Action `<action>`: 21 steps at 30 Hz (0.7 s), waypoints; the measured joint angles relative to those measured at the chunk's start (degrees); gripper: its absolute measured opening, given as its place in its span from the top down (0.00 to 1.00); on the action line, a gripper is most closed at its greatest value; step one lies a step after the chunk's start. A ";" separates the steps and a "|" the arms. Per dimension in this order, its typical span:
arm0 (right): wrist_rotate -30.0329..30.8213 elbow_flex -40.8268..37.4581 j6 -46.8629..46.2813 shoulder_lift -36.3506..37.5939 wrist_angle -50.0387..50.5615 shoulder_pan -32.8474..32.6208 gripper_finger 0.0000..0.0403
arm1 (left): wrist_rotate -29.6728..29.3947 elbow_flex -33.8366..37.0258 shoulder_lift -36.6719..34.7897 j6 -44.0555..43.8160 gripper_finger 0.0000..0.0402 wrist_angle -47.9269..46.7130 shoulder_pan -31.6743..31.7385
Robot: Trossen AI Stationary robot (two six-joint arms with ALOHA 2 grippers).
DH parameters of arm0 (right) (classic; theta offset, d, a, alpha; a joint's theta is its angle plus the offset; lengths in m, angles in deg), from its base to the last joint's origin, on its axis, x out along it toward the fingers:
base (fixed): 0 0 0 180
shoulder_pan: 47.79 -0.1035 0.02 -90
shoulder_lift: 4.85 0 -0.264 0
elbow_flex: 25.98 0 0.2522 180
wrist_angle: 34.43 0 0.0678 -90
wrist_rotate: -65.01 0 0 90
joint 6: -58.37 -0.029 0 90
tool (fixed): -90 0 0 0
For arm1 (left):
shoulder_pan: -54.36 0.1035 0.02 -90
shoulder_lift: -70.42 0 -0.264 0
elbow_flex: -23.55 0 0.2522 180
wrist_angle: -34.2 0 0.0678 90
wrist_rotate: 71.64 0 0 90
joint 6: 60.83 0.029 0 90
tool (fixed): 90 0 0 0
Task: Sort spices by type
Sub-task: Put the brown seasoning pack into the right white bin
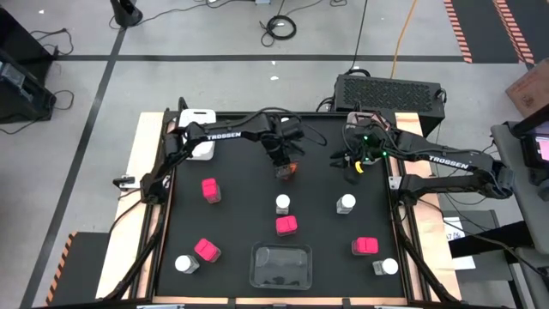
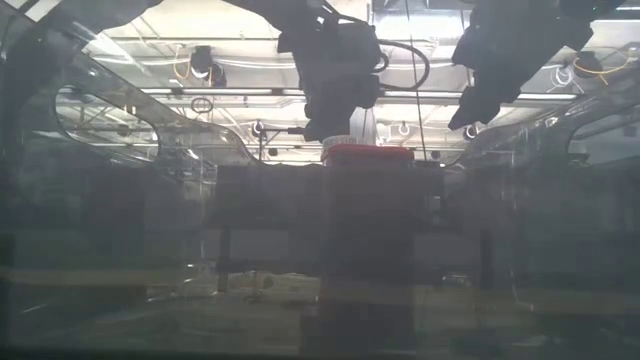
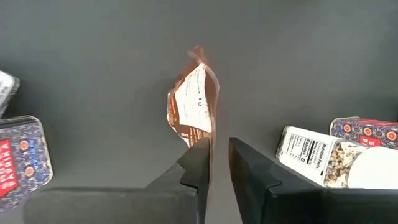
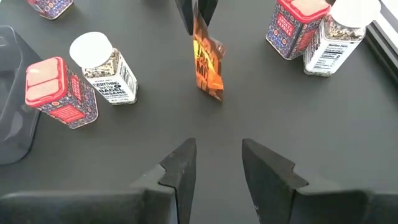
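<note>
Near the back middle of the black table [image 1: 232, 172], your left gripper [image 1: 285, 168] pinches the top edge of a small orange-brown packet [image 3: 194, 99] — its two fingers [image 3: 198, 163] are a little apart, with that edge between them. The packet hangs down from them, and you can't tell if its bottom touches the table.

Your right gripper [image 4: 214, 163] sits to the right of the packet, a little apart from it, with its fingers spread wide and nothing between them.

Now look around the packet. Just in front of it stands a clear jar with a white lid [image 1: 282, 203], and just in front of that jar is a pink box [image 1: 286, 225]. Another white-lid jar [image 1: 346, 203] stands in front of the right gripper. Off to the left of the packet is one more pink box [image 1: 209, 190].

Far in front of the packet, at the near edge, lies a clear tray [image 1: 280, 264]. A pink box [image 1: 206, 251] and a jar [image 1: 184, 263] sit to its left — another pink box [image 1: 365, 246] and jar [image 1: 387, 267] sit to its right.

A white tray [image 1: 198, 134] rests at the back left corner, well apart from the packet.
</note>
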 joint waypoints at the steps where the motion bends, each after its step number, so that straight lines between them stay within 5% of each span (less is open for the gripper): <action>1: 0.00 0.00 -0.60 0.00 -0.33 0.00 0.69 | -0.07 0.00 -0.33 0.03 0.82 -0.48 0.09; 11: 0.27 0.00 -19.89 -0.52 -10.82 -1.52 0.69 | -2.27 0.00 -8.97 1.62 0.79 -4.38 1.59; 17: 0.45 -0.02 -39.96 -4.28 -19.30 -4.16 0.69 | -12.77 0.84 -16.21 2.54 0.79 -8.02 1.40; 21: 0.43 -0.01 -46.51 -7.09 -22.76 -5.69 0.69 | -20.06 8.11 -23.59 -0.26 0.79 -6.61 0.58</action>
